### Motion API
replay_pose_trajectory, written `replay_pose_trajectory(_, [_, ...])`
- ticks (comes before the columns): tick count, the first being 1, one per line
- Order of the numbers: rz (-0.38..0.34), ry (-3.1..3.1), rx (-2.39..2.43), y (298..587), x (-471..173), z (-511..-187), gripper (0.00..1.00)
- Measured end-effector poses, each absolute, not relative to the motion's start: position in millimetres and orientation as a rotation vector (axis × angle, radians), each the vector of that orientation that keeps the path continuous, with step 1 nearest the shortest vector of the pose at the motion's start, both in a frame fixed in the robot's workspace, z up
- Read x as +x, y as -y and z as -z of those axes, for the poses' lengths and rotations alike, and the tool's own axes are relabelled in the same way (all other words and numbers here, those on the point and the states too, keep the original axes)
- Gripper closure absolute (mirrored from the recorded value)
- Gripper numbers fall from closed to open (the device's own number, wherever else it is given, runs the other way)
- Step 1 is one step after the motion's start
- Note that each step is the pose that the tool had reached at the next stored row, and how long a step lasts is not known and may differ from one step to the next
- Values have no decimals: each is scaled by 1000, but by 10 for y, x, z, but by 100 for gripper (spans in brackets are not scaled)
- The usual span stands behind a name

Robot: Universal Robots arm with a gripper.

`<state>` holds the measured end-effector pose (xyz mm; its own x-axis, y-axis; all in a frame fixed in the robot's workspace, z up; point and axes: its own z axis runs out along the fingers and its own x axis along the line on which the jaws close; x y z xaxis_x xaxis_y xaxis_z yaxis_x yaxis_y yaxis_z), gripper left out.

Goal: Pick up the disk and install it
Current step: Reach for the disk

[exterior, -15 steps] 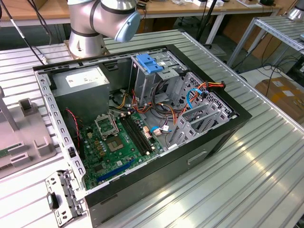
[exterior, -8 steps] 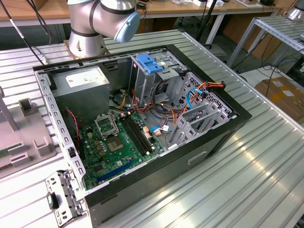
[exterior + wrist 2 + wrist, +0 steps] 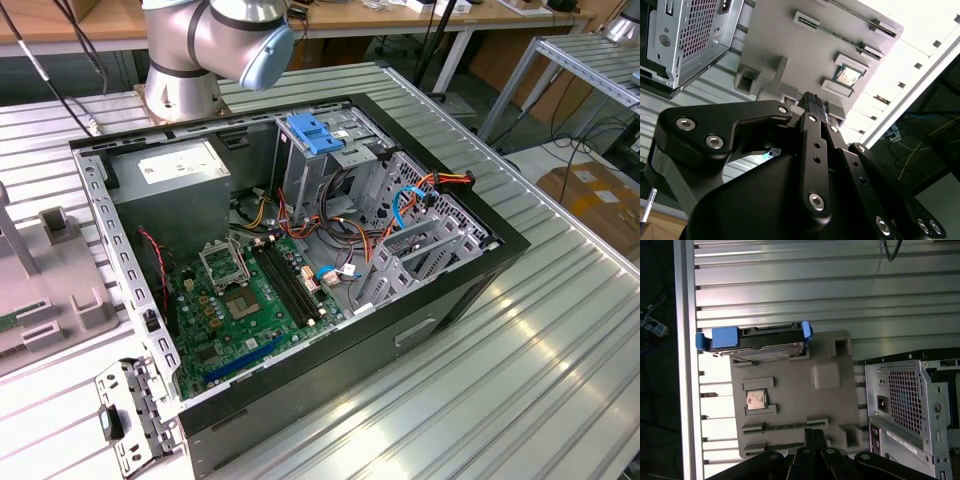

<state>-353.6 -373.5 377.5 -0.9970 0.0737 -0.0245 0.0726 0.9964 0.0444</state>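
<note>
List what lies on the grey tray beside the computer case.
The disk rests at one edge of the grey tray, and a processor chip sits mid-tray. The end effector covers part of the opposite edge, so anything there is hidden.

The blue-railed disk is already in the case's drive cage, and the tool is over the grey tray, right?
No. The disk isn't in the cage: the first wrist view shows it lying at the edge of the grey tray, outside the case. The tool is over that tray, as said.
</note>
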Motion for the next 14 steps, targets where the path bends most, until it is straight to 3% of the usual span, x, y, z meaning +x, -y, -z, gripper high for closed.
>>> replay_pose_trajectory(14, [-68, -3113, 112, 3661, -3705, -3738, 89])
